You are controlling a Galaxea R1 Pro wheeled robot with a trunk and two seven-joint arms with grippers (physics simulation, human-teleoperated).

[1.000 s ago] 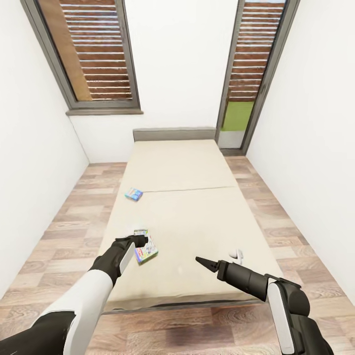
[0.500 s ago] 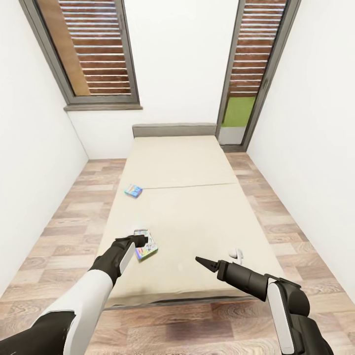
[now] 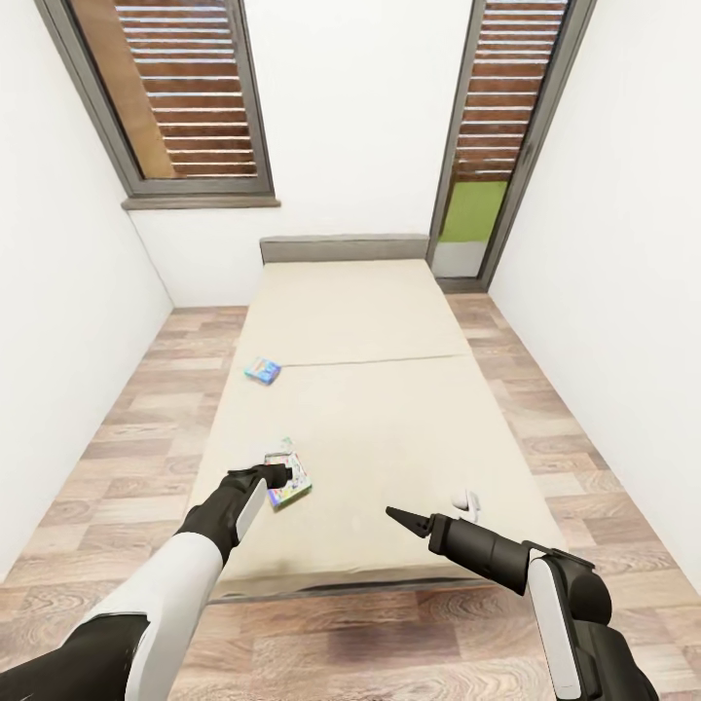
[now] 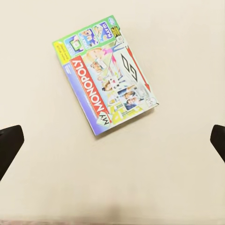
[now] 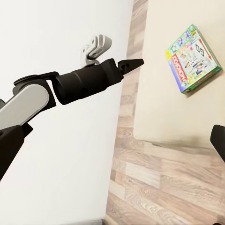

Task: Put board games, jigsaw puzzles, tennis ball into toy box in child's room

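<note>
Two board games lie on the beige bed [image 3: 389, 428]. The pale green multicoloured box [image 3: 289, 484] lies near the bed's front left; the left wrist view shows it flat on the cover [image 4: 105, 75]. The small blue box [image 3: 262, 370] sits farther back by the left edge. My left gripper [image 3: 280, 475] hovers just in front of the multicoloured box, open, with nothing between its fingers [image 4: 9, 145]. My right gripper [image 3: 401, 517] hangs open over the bed's front right. Its wrist view looks across at the same box [image 5: 193, 58] and my left arm [image 5: 89, 82].
Wood-look floor [image 3: 146, 428] runs along both sides of the bed, between white walls. The dark grey headboard [image 3: 343, 247] stands against the far wall, between two shuttered windows. A small white part sits on my right arm close to the gripper.
The whole view has shifted slightly, so the bed and both boxes sit a little higher in the picture. Both arms hold the same pose.
</note>
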